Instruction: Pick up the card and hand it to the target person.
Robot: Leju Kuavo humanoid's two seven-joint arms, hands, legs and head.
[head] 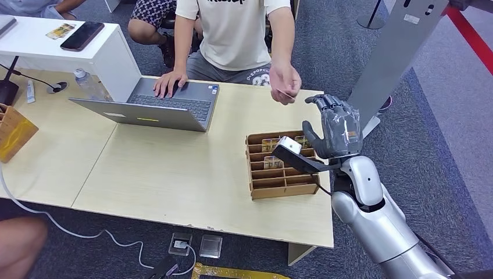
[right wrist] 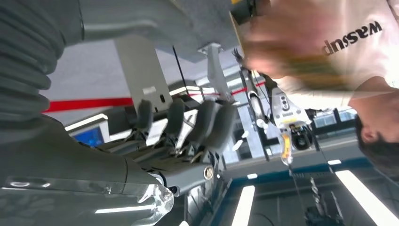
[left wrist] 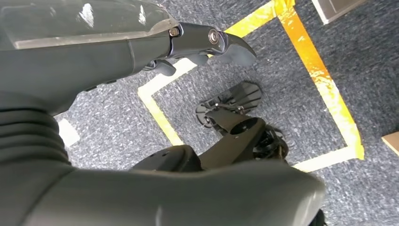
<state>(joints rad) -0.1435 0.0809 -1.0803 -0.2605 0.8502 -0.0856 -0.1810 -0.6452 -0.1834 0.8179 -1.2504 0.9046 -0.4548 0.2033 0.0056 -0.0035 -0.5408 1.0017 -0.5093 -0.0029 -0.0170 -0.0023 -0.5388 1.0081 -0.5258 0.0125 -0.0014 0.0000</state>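
The right robot hand [head: 332, 129] is raised above the far right corner of the pale wooden worktop [head: 174, 174], palm side turned toward the seated person in the cream T-shirt [head: 235, 32]. Its dark fingers [head: 325, 103] are curled loosely forward with nothing between them and the thick grey thumb; the right wrist view shows the same fingers [right wrist: 188, 117] standing side by side, bare of any load.

The small thin pale card [head: 285, 93] is pinched in the person's hand [head: 285, 81], which hangs just beyond and to the left of the robot hand, close to the fingertips but apart from them. In the right wrist view that hand is a blur [right wrist: 291, 42] in front of the shirt, and the card cannot be made out there.

Below the robot hand, the brown wooden slotted organiser tray [head: 282, 180] sits near the right edge of the worktop, with a few yellowish cards [head: 271, 145] upright in its far slots. The person's other hand [head: 170, 82] rests on the keyboard of an open grey laptop [head: 157, 107] further left. A black phone [head: 82, 35] lies on a white raised shelf [head: 64, 49] at the far left.

The left robot hand [left wrist: 202, 47] hangs over blue-grey carpet marked with yellow tape [left wrist: 320, 80]; its fingers are open, gripping nothing.
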